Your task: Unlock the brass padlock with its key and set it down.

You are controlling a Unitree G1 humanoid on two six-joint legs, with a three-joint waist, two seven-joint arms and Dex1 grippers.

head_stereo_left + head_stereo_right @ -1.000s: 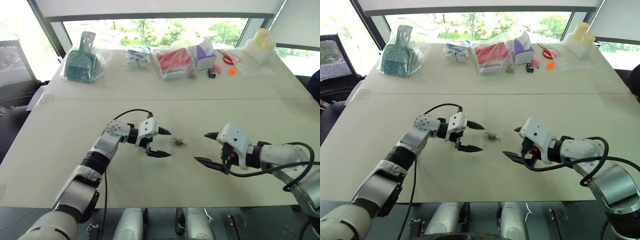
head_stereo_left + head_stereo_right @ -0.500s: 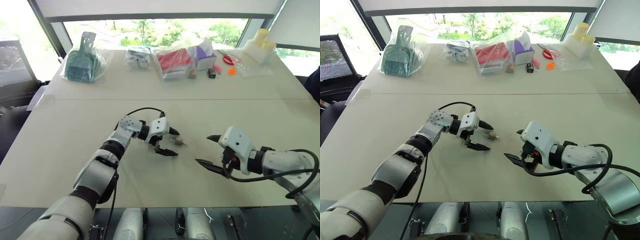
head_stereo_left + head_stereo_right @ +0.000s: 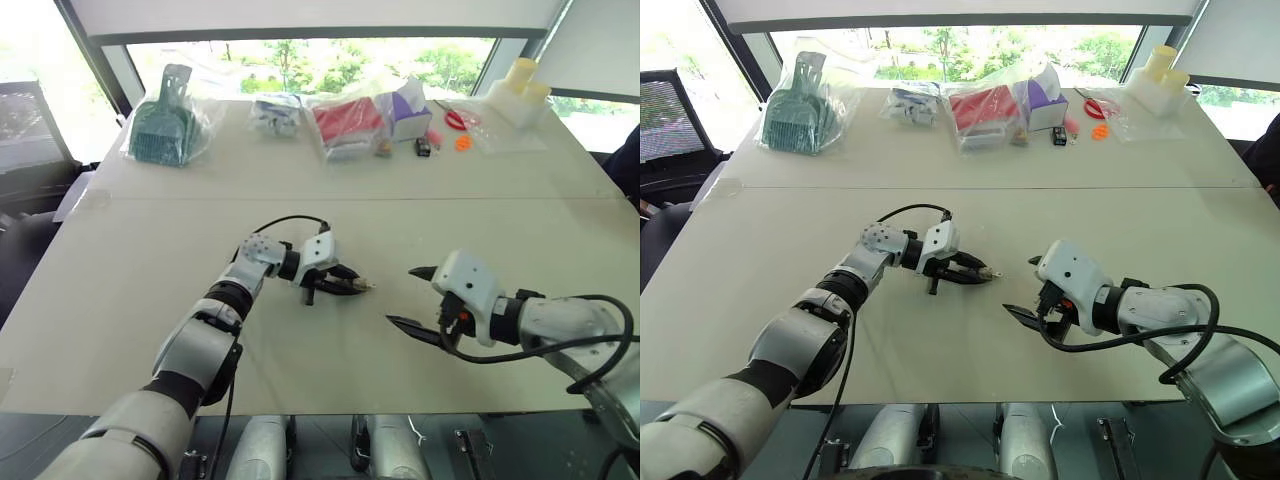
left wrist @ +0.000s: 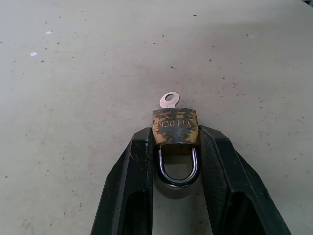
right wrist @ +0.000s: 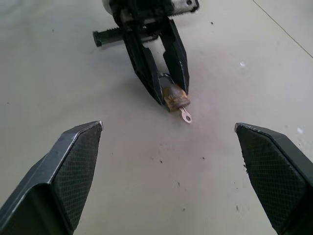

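Observation:
The brass padlock (image 4: 175, 126) lies on the pale table (image 3: 120, 300), its silvery shackle (image 4: 178, 169) pointing back between my left fingers. My left gripper (image 3: 352, 286) is shut on the padlock's body, one black finger (image 4: 139, 166) pressed to each side. The key (image 4: 169, 100) sticks out of the padlock's far end, and its round bow rests just above the tabletop. The right wrist view shows the padlock (image 5: 173, 98) and key (image 5: 186, 115) at the left fingers' tips. My right gripper (image 3: 405, 296) stands open a short way to the right of the key, holding nothing.
Along the table's far side lie a bagged green dustpan (image 3: 160, 125), a bag with red items (image 3: 345, 125), a purple box (image 3: 410, 110), red scissors (image 3: 458, 118) and white bottles (image 3: 520, 95). A seam (image 3: 330, 198) crosses the table behind the grippers.
My left gripper has slid right over the padlock and its fingers have closed onto the body. The right gripper has stayed open in about the same spot.

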